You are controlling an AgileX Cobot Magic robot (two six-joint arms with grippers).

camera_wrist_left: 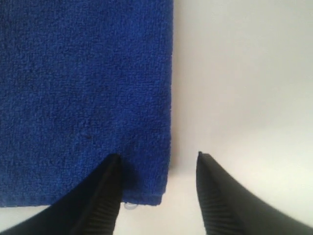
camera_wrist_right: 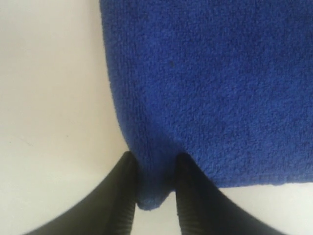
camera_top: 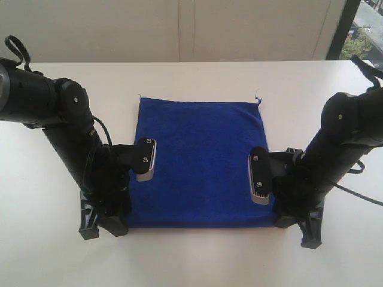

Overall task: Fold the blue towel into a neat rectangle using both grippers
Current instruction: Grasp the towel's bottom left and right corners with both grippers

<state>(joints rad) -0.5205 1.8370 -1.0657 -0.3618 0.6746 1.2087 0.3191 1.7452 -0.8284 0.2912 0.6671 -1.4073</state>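
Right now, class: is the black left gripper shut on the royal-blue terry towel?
No: left gripper stands open, straddling the towel's edge.

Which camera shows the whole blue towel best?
The exterior view: the blue towel lies spread on the table, nearly its whole outline visible. The left wrist view shows only one corner at the left tool; the right wrist view only another corner, pinched in the right tool.

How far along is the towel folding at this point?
Done: the blue towel lies spread flat. In hand: the right gripper pinches one near corner; the left gripper is open astride the other corner's edge, not gripping. Left: the fold itself, since no fold is visible yet.
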